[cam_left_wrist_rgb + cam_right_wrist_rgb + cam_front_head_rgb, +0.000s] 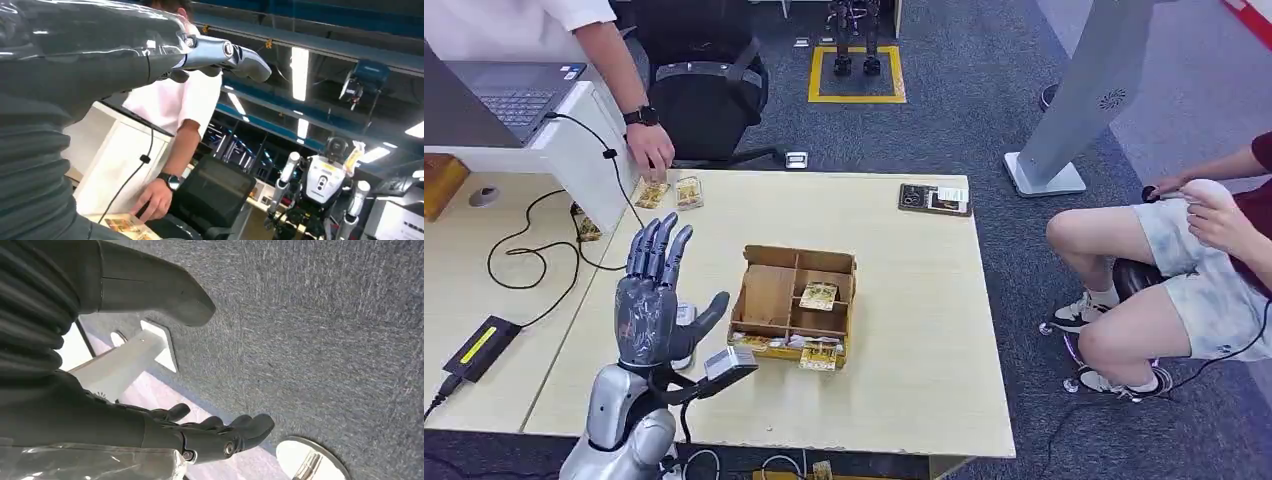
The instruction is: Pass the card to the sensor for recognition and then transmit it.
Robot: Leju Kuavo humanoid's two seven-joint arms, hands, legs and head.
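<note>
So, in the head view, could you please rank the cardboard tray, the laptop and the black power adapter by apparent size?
1. Cardboard tray and laptop: similar, and the laptop is cropped, so unranked.
2. Black power adapter: clearly smallest.

A laptop (509,92) was set on the white stand at the far left, and a black office chair (709,95) was placed beyond the table (904,330). A seated person's knees (1114,290) were seen at the right.

The robot's left hand (656,300) is dark grey with a blue shine, and it has long thin fingers (652,248) and a fat grey thumb (707,312). Its arm (620,425) is shiny silver and round, with a black cable beside the wrist. The right hand (150,425) is dark too, with a ribbed grey cover (30,315) and small silver screws.
</note>
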